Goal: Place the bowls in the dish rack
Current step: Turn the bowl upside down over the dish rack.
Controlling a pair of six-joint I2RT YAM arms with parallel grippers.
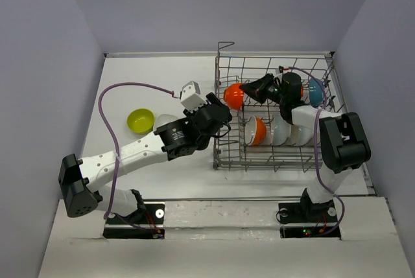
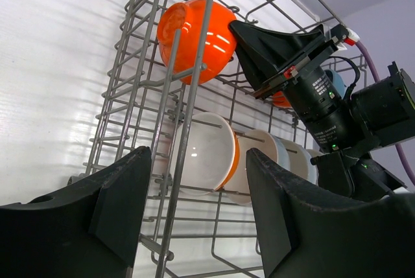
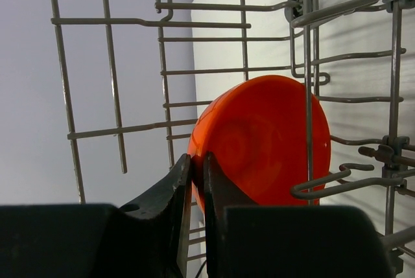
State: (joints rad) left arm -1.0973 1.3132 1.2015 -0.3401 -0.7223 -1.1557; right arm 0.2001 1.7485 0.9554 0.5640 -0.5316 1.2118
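Note:
The grey wire dish rack (image 1: 224, 155) stands right of centre. My right gripper (image 1: 249, 89) is inside it, shut on the rim of an orange-red bowl (image 1: 233, 95), held on edge by the rack's left wall; this grip shows in the right wrist view (image 3: 198, 161) on the bowl (image 3: 266, 142). An orange bowl with a white inside (image 1: 257, 131) and white bowls (image 1: 283, 132) stand in the front row. A blue bowl (image 1: 316, 93) sits at the back right. My left gripper (image 1: 222, 121) is open and empty just outside the rack's left wall (image 2: 175, 129).
A yellow-green bowl (image 1: 140, 120) lies on the table left of the left arm. A white bowl (image 1: 165, 121) shows partly beneath that arm. The rack's raised handle (image 1: 225, 46) stands at its far left corner. Walls close the table on three sides.

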